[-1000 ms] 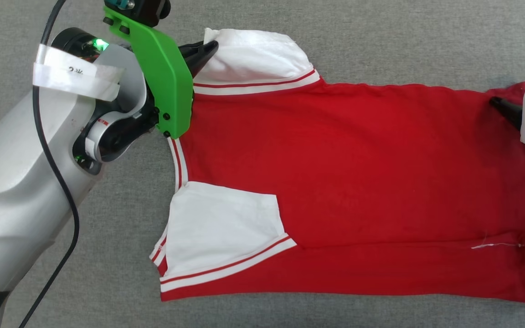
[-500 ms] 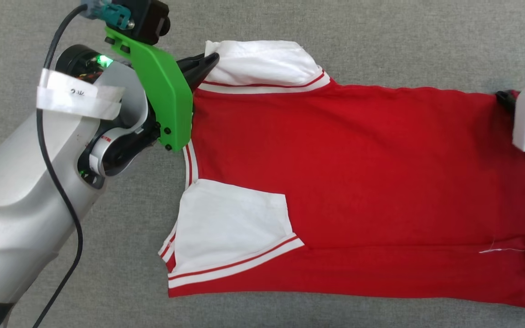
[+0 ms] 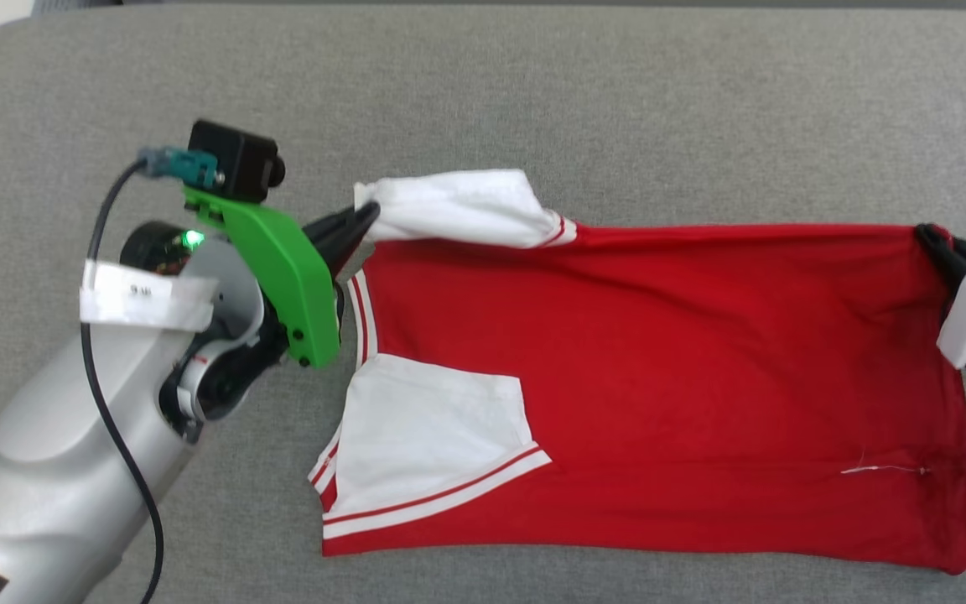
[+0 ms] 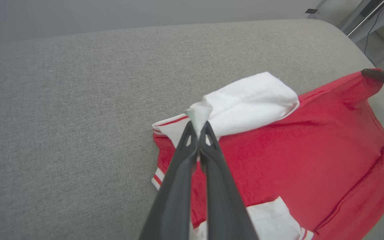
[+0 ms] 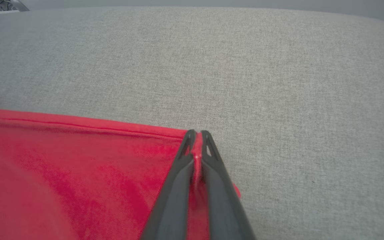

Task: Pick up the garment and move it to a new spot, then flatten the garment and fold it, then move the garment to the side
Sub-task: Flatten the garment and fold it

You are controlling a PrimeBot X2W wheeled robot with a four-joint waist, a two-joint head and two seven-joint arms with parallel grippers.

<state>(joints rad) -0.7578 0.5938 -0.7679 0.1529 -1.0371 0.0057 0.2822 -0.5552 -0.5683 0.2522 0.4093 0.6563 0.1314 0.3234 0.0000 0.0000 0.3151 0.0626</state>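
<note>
Red knit cloth with a soft, matte face makes up the body of the garment [image 3: 659, 377], which lies spread sideways on the grey woven surface [image 3: 617, 101], plain side up, neck end to the left and hem to the right. Its far edge is drawn into a straight, taut line between the two claws, while the near part lies flat with a long crease running left to right. The left claw [image 4: 198, 125] is pinched tight on the tip of the far white sleeve [image 3: 458, 205], whose thin cotton bunches into a puffed, rounded fold raised off the red body. The right claw [image 5: 197, 133] is closed on the far right hem corner, red fabric squeezed between its slim dark fingers. The near white sleeve [image 3: 433, 428] lies smooth, roughly four-sided, edged by red and white ribbed trim. A loose white thread [image 3: 877, 470] lies near the right hem. A glossy green bracket [image 3: 290, 277] sits on the left wrist.
</note>
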